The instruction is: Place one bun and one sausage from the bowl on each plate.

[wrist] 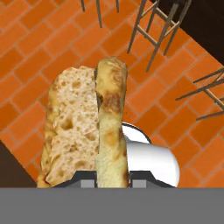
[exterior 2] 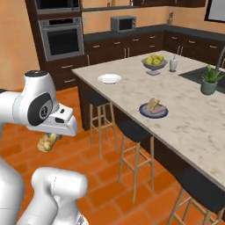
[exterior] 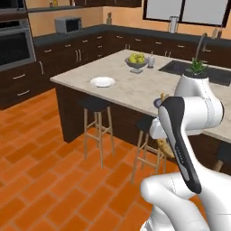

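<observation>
While my gripper (wrist: 113, 183) was clamped on a bun (wrist: 87, 127), it hung above orange floor (wrist: 39, 39).
Stool legs (wrist: 159, 35) stood ahead of it.

Open counter (exterior 2: 132, 94) lies between white plate (exterior 2: 109, 78) and blue-grey plate (exterior 2: 154, 110).

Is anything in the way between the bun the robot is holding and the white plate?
The bun hangs in the pincer low over the floor, beside the island counter. The counter's edge and the stool below the white plate stand between; the bun must rise first.
</observation>
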Tool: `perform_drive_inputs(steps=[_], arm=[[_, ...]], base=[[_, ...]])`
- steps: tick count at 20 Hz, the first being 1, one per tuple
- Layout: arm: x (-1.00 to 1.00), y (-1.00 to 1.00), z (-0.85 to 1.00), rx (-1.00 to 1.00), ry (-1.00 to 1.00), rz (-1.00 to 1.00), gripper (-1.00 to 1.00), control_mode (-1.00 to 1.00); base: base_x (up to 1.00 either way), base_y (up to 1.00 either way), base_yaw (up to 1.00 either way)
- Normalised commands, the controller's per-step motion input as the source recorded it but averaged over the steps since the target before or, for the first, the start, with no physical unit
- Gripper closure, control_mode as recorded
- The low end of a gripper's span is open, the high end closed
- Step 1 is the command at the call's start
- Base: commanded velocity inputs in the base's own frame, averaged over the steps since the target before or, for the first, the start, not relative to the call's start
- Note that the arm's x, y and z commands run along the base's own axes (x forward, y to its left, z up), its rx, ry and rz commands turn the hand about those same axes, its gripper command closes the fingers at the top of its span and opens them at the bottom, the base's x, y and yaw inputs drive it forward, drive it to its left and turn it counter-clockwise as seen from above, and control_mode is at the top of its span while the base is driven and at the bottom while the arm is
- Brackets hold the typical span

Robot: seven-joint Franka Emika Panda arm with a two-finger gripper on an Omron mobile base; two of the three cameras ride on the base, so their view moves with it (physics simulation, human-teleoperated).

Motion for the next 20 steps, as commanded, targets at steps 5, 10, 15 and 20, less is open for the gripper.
perform_drive_inputs(steps=[5, 10, 15, 20], arm=[[0.00, 0.00, 0.00, 0.00, 0.00, 0.00, 1.00, 1.00], [0.00, 0.00, 0.00, 0.00, 0.00, 0.00, 1.00, 1.00], [0.00, 0.00, 0.00, 0.00, 0.00, 0.00, 1.00, 1.00], [0.00, 0.00, 0.00, 0.00, 0.00, 0.00, 1.00, 1.00]], base=[[0.96, 1.00, -0.52], [0.91, 0.98, -0.54], [0.87, 1.00, -0.53], [0.79, 0.98, -0.49]])
